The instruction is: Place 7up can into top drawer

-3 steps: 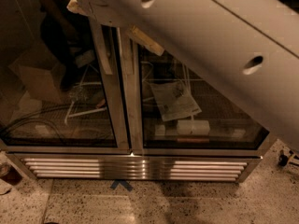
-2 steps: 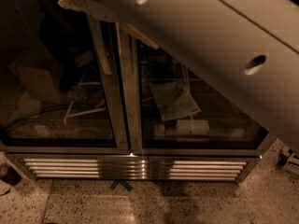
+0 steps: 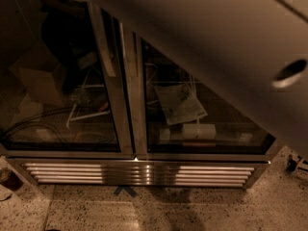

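Work on the task looked hardly begun, as far as I could judge. No can showed anywhere, so I could not say where it was. The pincer was out of sight too, somewhere past the edge of the view, so I cannot tell if it was clenched, released, or holding the can. No drawer showed either. Getting the can into the drawer looked like it was all left to do.

Which way the can pointed, and whether it stood up or lay on its side, could not be told.

What did show was the big pale arm (image 3: 216, 42). It was very close, filled the top right corner and slanted down to the right, with a dark hole (image 3: 290, 72) in its side. Behind it stood a low cabinet (image 3: 130, 105) with two glass doors. Behind the right door (image 3: 226, 129) lay a sheet of paper (image 3: 180, 102) and, just below it, a small white box (image 3: 198, 130). Behind the left door (image 3: 29, 42) were wires (image 3: 48, 124) and cardboard (image 3: 33, 81). A vent (image 3: 139, 173) with shiny slats ran under the doors. On the speckled floor (image 3: 216, 211) in front sat a small blue mark (image 3: 125, 190).
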Controlling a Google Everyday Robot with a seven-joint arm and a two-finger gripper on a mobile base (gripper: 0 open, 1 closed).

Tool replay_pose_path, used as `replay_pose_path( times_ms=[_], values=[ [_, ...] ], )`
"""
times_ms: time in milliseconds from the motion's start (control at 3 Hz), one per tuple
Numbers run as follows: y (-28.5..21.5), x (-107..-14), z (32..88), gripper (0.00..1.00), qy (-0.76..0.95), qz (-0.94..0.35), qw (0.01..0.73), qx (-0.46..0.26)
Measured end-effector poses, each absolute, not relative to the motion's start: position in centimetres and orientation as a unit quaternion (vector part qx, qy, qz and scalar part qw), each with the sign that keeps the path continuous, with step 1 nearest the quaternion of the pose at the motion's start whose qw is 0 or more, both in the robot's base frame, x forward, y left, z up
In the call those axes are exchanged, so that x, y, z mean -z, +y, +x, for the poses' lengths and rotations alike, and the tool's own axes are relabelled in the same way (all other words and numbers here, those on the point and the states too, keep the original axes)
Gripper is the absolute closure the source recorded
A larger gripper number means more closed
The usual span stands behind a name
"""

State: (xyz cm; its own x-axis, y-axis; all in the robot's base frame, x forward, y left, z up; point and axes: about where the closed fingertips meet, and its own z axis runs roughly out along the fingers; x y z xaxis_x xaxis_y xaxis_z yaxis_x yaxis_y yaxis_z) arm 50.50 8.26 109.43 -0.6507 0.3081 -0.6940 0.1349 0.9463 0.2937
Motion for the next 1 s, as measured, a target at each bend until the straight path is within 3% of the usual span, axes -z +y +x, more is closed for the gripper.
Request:
replay_pose_path(
  times_ms=[1000],
  values=[
    [9.09, -110.94, 49.34, 0.0, 0.897, 0.109, 0.414, -0.11]
  ],
)
